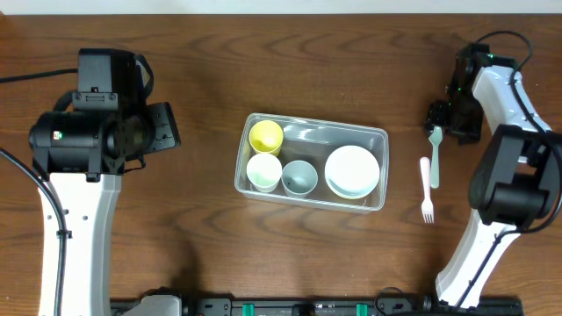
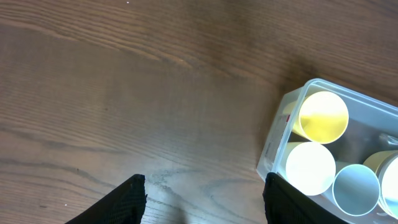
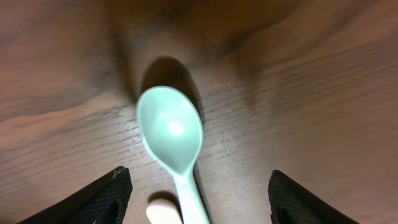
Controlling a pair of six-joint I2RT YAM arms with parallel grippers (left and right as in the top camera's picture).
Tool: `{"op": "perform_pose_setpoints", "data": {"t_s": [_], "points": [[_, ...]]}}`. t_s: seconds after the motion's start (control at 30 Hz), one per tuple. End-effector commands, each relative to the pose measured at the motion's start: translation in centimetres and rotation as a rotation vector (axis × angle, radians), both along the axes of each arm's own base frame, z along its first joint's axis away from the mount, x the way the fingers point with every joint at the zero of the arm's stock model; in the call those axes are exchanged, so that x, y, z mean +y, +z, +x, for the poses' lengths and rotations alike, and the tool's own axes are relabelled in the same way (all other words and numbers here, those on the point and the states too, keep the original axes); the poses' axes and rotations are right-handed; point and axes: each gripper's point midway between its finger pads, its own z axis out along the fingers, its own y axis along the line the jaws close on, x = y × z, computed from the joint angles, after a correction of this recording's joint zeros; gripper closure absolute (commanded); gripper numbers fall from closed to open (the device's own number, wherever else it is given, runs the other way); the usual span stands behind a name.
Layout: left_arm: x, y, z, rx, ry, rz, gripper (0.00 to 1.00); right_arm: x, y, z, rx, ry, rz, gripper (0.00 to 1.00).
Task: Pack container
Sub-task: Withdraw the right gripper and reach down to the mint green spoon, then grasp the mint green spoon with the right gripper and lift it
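The clear container (image 1: 318, 139) sits mid-table holding a yellow cup (image 1: 266, 136), a white cup (image 1: 263, 171), a grey-blue cup (image 1: 299, 177) and a white bowl (image 1: 352, 170). To its right a mint-green spoon (image 1: 435, 160) lies flat on the wood. My right gripper (image 1: 441, 123) hovers over the spoon's bowl end. In the right wrist view that gripper (image 3: 199, 199) is open, astride the spoon (image 3: 171, 134) without touching it. Well to the container's left, my left gripper (image 1: 167, 125) is open and empty. The left wrist view shows it (image 2: 205, 199) over bare wood beside the container (image 2: 277, 130).
A pale fork (image 1: 427, 189) lies next to the spoon, tines toward the table's front edge. Its handle end (image 3: 163, 210) shows beside the spoon's stem. Bare wood lies between the left gripper and the container.
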Motion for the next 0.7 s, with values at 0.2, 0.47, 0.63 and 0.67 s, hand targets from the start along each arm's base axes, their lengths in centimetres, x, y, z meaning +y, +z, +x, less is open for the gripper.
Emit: {"op": "perform_pose_setpoints", "data": {"t_s": [0.2, 0.47, 0.63, 0.67], "points": [[0.3, 0.1, 0.3, -0.002, 0.020, 0.002, 0.38, 0.5, -2.9, -2.4, 0.144, 0.016, 0.034, 0.27], [0.3, 0.1, 0.3, -0.002, 0.020, 0.002, 0.38, 1.6, -5.0, -5.4, 0.233, 0.015, 0.073, 0.37], [0.3, 0.1, 0.3, -0.002, 0.020, 0.002, 0.39, 2.0, -5.9, -5.9, 0.235, 0.012, 0.090, 0.54], [0.3, 0.1, 0.3, -0.002, 0.020, 0.002, 0.39, 2.0, -5.9, -5.9, 0.231, 0.013, 0.090, 0.57]]}}
